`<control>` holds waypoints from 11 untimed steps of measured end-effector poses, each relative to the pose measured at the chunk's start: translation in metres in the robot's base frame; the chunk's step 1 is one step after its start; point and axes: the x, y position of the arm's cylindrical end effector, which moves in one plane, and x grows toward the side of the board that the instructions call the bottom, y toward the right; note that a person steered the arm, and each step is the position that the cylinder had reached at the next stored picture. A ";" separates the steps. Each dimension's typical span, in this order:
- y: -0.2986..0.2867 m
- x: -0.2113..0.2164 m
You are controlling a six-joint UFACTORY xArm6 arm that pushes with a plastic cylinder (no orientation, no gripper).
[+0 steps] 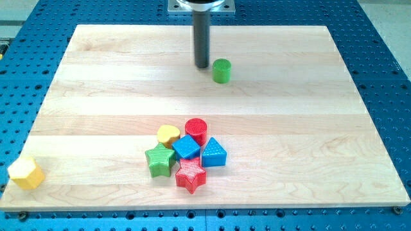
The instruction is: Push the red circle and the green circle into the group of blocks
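Observation:
The green circle [221, 70] stands alone near the view's top centre of the wooden board [96, 96]. My tip [201, 66] is just to its left, a small gap away. The red circle [196, 130] sits at the top of the group of blocks in the lower middle, touching the blue cube [186, 147]. The group also holds a yellow heart [168, 135], a blue triangle [214, 153], a green star [160, 160] and a red star [191, 175].
A yellow hexagon [26, 172] lies alone at the board's bottom left corner, near the edge. A blue perforated table [385, 51] surrounds the board.

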 end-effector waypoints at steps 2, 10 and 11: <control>0.020 0.085; 0.045 0.182; 0.027 0.186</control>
